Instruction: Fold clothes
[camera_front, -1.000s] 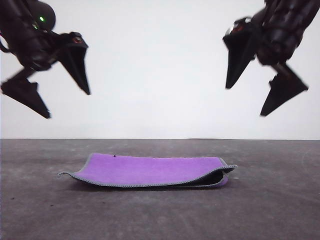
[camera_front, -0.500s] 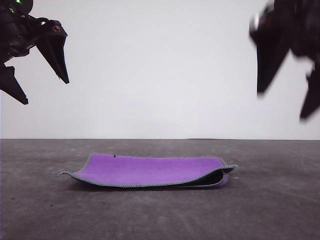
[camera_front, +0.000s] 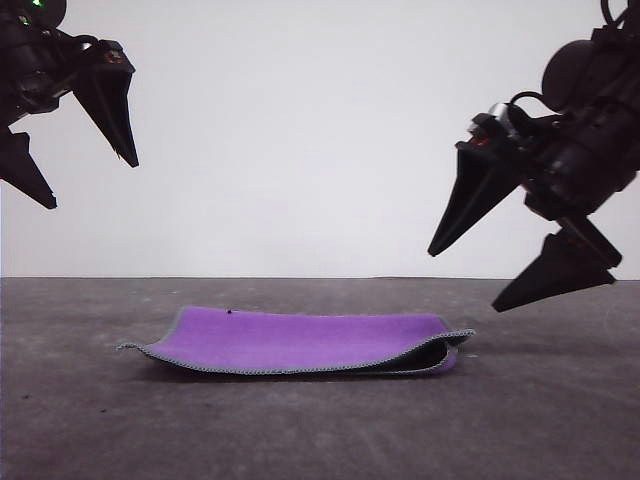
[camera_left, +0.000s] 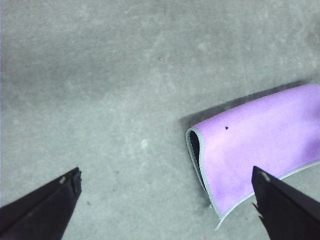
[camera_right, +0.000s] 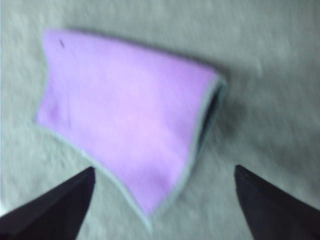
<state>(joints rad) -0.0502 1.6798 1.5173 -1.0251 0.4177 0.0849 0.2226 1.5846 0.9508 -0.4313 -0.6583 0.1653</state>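
The clothes are one small cloth (camera_front: 300, 342) lying folded on the grey table (camera_front: 560, 420), purple side up, with light grey edging and a dark inner side showing at its right end. The cloth (camera_left: 260, 145) also lies near my left fingers, and the blurred cloth (camera_right: 130, 125) sits ahead of my right fingers. My left gripper (camera_front: 90, 180) hangs open high at the far left, holding nothing. My right gripper (camera_front: 465, 280) is open above the table, just right of the cloth's right end and apart from it.
Bare grey tabletop surrounds the cloth on all sides. A plain white wall (camera_front: 300, 130) stands behind the table.
My right gripper has swung down and leftward to just above the table beside the cloth's right end. The left gripper rose and moved left a second ago, then stayed. The cloth has not moved.
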